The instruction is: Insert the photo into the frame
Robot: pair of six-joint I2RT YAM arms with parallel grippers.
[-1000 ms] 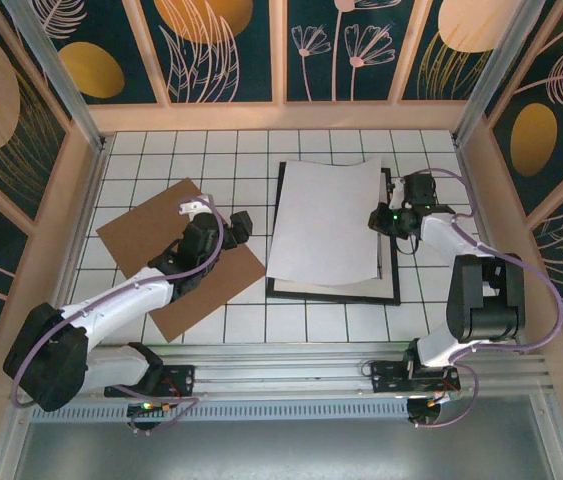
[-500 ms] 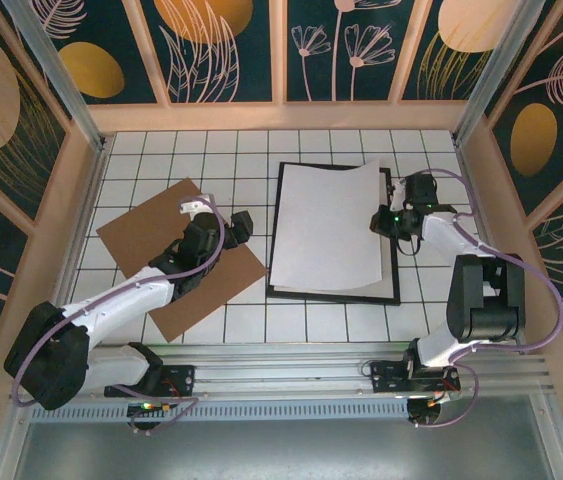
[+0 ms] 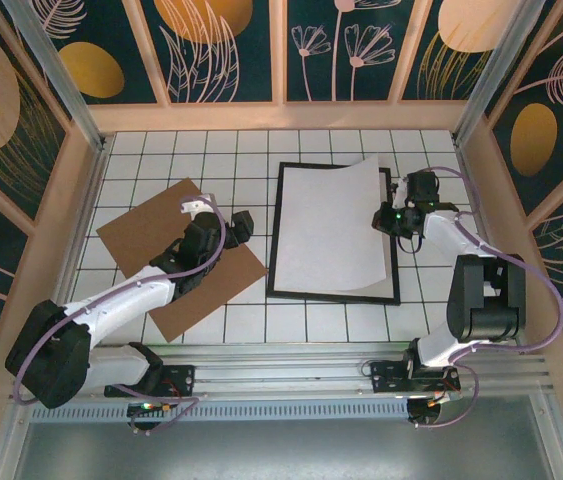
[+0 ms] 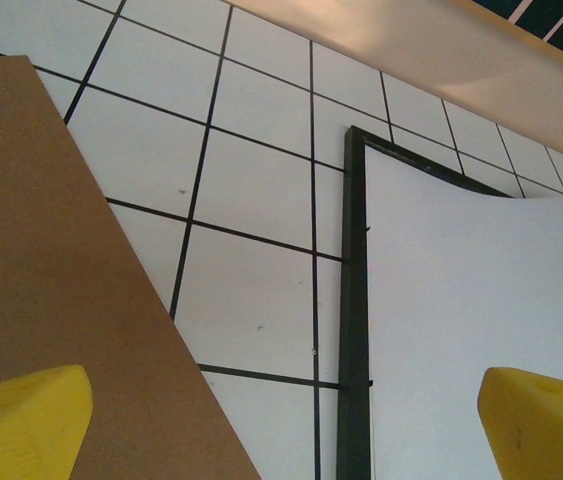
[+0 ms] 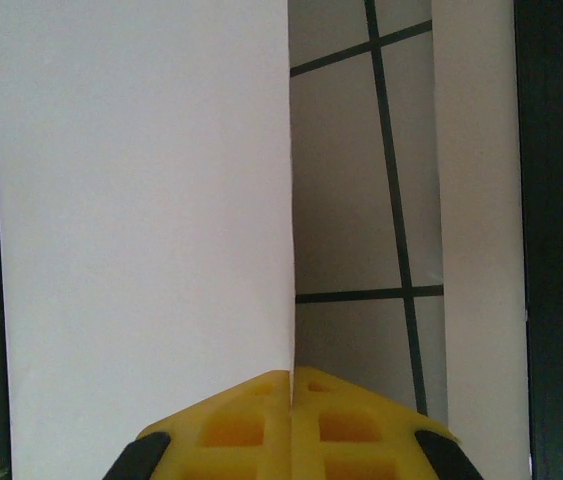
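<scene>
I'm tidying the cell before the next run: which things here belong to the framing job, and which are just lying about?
In the job: photo, pinched by the shut right fingers; black-rimmed frame beneath it.
Lying about: brown backing board; open left fingers, holding nothing.

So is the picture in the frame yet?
Almost. Done: the photo lies blank side up over the frame, its left edge along the black rim. In hand: the right end effector pinches the photo's right edge, which is lifted and curled. Left: lay that edge flat and let go. The board probably goes on after; the open left end effector hovers over it.
</scene>
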